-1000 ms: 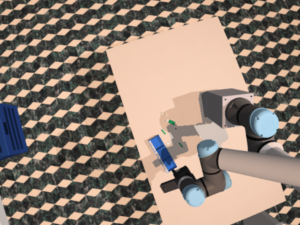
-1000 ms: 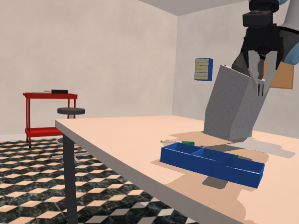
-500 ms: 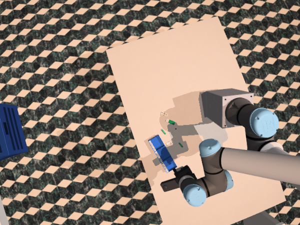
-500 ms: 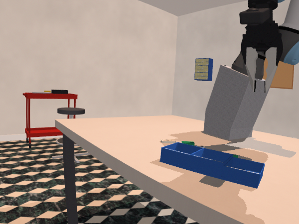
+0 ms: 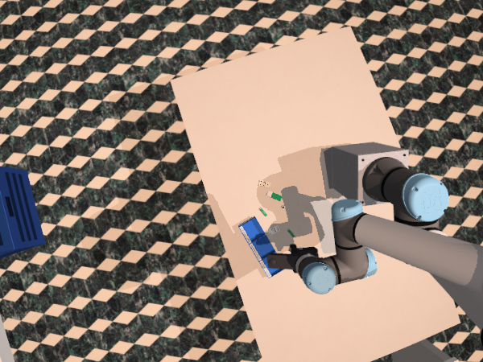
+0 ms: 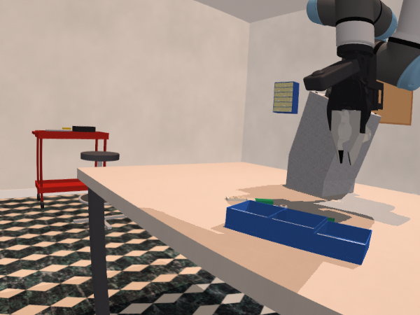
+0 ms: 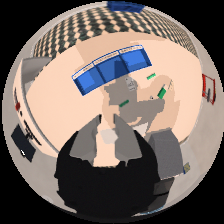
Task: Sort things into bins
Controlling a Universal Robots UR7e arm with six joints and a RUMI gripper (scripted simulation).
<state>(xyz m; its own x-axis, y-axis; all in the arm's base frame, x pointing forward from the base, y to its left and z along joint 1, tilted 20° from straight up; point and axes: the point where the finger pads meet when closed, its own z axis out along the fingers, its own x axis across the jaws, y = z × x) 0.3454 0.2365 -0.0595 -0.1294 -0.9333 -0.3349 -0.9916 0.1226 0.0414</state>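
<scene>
Hanging narrow over the small parts

Lying loose beside the blue three-compartment bin row [image 5: 253,228] [image 6: 297,235] [image 7: 111,69] are three green pieces [image 5: 276,196] [image 6: 264,201] [image 7: 162,92], a grey piece [image 5: 274,229] [image 7: 131,83] and a small ring-like bit [image 5: 282,207] [image 6: 283,206]. The bins stand upright on the worktop [image 5: 282,100] [image 6: 175,185] [image 7: 55,100]. Above it, I see the claw [image 5: 304,253] [image 6: 346,159] [image 7: 107,114] parted by a slim gap, gripping nothing. Farther off, a dark-seated stool [image 6: 99,155] stands near a red trolley [image 6: 71,135].

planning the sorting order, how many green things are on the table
3: a wide one with a white end, a slim one between it and the blue bins, another slim one in shadow. Some may be hidden.
</scene>
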